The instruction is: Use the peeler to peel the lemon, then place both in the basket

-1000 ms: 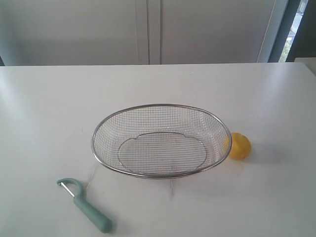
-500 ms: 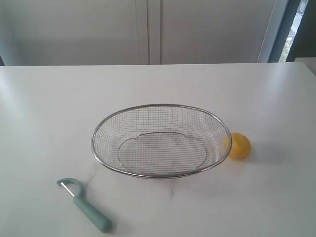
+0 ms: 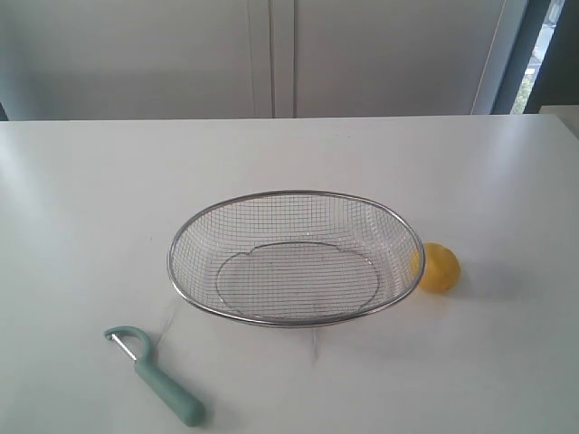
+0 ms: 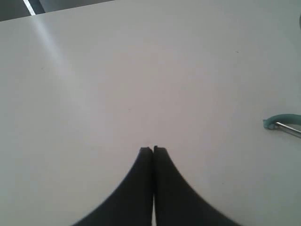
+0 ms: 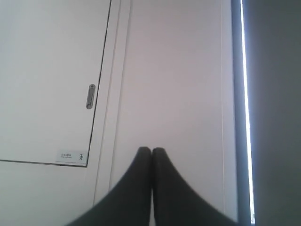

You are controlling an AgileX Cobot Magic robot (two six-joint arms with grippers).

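Nothing held: left pincer (image 4: 153,149) and right pincer (image 5: 151,149) both pressed together.
Spread left for the peeler (image 3: 156,375) at mid-handle; right should clasp the lemon (image 3: 438,267) beside the basket (image 3: 289,324).

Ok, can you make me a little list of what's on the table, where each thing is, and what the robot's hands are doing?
table: white
basket: silver wire mesh, oval, in the middle, nothing in it
lemon: yellow, on the table just outside the basket's right end
peeler: teal-green, lying flat, front left of the basket, apart from it
left gripper: shut, holding nothing, over bare table with the peeler's head nearby
right gripper: shut, holding nothing, facing a white door
job so far: not begun
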